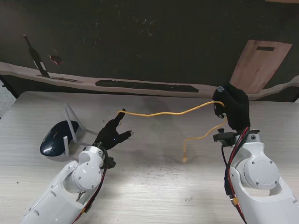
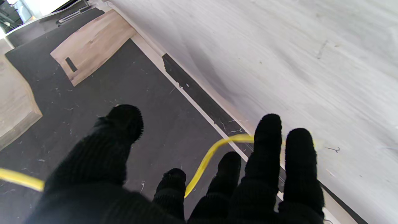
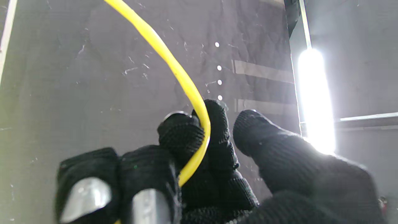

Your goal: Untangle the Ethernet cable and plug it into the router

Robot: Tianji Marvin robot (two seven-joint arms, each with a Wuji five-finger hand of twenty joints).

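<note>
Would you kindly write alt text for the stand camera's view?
A yellow cable stretches between two black-gloved robot hands above a pale table, left robot hand and right robot hand. Its loose end dangles beneath the right; a dark router sits far left.

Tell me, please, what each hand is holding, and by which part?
Only the right hand holds the yellow Ethernet cable. The right hand grips partway along its length; the left hand is part open and not gripping it.
</note>
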